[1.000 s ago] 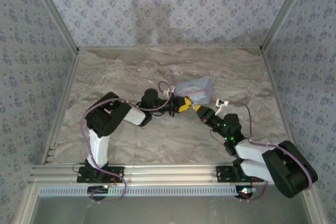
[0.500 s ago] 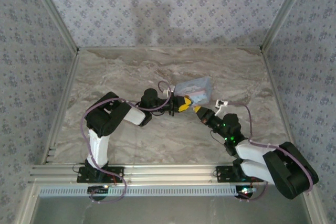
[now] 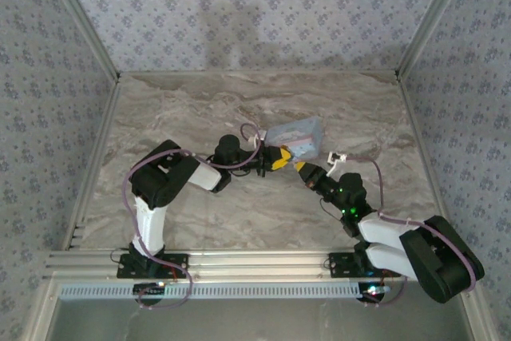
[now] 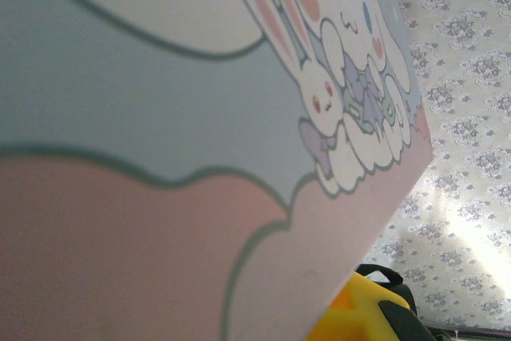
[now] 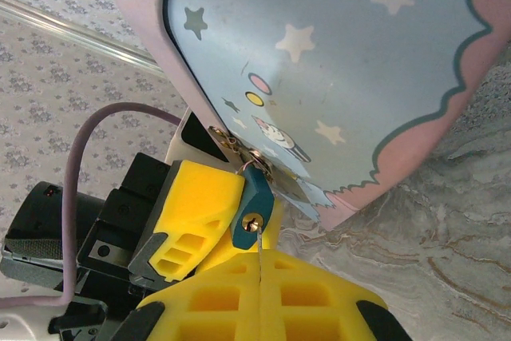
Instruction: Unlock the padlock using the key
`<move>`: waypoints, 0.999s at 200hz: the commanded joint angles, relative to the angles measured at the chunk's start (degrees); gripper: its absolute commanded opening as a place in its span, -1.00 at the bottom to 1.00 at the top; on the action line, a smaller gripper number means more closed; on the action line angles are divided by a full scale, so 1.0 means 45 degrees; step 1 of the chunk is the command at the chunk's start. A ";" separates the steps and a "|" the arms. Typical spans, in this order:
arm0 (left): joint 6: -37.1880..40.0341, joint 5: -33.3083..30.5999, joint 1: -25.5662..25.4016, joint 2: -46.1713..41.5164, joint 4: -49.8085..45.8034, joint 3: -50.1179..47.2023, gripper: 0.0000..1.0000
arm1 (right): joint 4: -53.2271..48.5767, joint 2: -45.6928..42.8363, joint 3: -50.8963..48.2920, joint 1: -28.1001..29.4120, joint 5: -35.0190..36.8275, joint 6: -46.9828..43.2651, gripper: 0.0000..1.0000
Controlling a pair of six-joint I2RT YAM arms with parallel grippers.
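Occupying the middle of the marbled tabletop, item one is a light blue and pink tin printed with stars and a white cartoon rabbit; no brand or legible writing shows on it. It is probably thin sheet metal, light and apt to slide if pushed. Item two, the left gripper: its yellow jaws stand narrow and appear to pinch the padlock body by its flanks. Item three, the right gripper: its jaws are closed on the key. Item four, the padlock: a tiny dark teal block hanging from the hasp at the tin's edge, keyhole facing the right wrist camera. It is likely rigid and light, swinging freely unless held by its sides. Item five, the key: a thin metal shaft meeting the keyhole, likely to bend or slip, so best turned gently.
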 commanded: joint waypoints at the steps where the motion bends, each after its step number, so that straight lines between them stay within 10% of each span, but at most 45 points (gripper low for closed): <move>1: 0.0047 0.0267 -0.0098 0.0032 0.0667 0.0101 -1.00 | 0.0402 0.0052 0.0180 0.0065 0.0093 -0.0257 -1.00; 200: 0.0085 0.0245 -0.0095 0.0103 0.0530 0.0033 -1.00 | 0.0604 -0.0009 0.0232 0.0066 -0.0102 -0.0309 -1.00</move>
